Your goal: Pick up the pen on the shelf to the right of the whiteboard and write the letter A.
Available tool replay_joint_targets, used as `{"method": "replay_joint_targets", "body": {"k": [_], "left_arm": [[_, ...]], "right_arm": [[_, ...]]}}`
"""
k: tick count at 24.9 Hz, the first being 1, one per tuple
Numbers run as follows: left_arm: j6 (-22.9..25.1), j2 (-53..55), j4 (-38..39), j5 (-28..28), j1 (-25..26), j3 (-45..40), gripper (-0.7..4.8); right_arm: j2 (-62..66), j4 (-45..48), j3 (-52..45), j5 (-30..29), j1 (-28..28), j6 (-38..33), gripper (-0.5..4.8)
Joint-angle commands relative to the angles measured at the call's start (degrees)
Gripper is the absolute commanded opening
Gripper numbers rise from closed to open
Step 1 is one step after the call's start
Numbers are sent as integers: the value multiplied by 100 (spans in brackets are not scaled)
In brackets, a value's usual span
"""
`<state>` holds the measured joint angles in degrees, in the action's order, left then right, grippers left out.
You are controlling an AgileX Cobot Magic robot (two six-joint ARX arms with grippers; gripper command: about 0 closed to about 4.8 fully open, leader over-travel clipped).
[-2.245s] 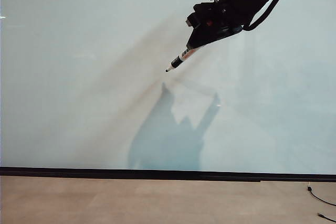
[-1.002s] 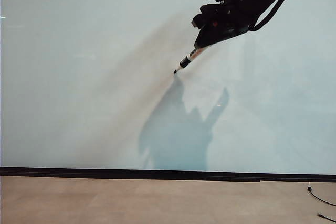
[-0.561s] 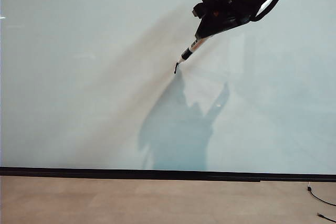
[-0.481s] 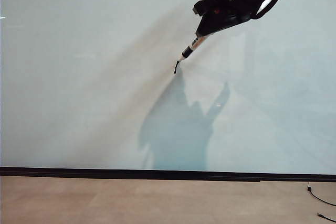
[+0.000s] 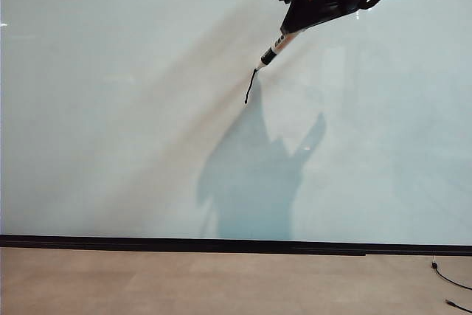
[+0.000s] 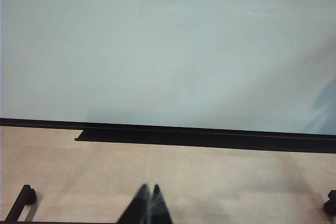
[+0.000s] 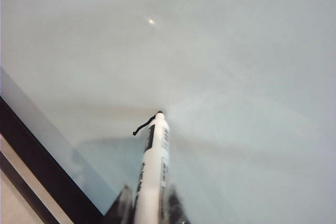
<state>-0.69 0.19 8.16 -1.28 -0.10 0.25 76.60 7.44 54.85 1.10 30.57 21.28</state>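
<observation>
The whiteboard (image 5: 110, 108) fills most of the exterior view, pale and glossy with a thin black bottom edge. My right gripper (image 5: 293, 26) hangs at the upper right, shut on the pen (image 5: 273, 50), a slim white marker with a black band. The pen's tip rests on the board at the upper end of a short black stroke (image 5: 249, 86). In the right wrist view the pen (image 7: 153, 166) runs out between the fingers, its tip at the stroke (image 7: 143, 124); the right gripper (image 7: 149, 203) grips it. My left gripper (image 6: 148, 188) is shut and empty, low over the beige floor before the whiteboard (image 6: 168, 45).
A black rail (image 5: 236, 244) runs along the board's foot, with beige floor (image 5: 184, 282) below it. A thin black cable (image 5: 450, 278) lies at the lower right corner. The arm's shadow (image 5: 251, 175) falls on the board under the pen. Black stand feet (image 6: 21, 200) sit near the left gripper.
The right gripper has moved up and to the right with the pen. The tip touched the board and has drawn a short black stroke rising to the right. The left arm has kept still.
</observation>
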Motion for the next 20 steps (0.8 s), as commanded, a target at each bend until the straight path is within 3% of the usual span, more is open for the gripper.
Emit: {"method": "replay_joint_targets", "body": {"k": [1,20], "left_arm": [[24,0,-48,-2,0,13,-4],[24,0,-46,-2,0,13,-5]], "right_arm": [[-103,223,50,192,-17,-2,-9],[-417,138,258,304,-17,131,-9]]}}
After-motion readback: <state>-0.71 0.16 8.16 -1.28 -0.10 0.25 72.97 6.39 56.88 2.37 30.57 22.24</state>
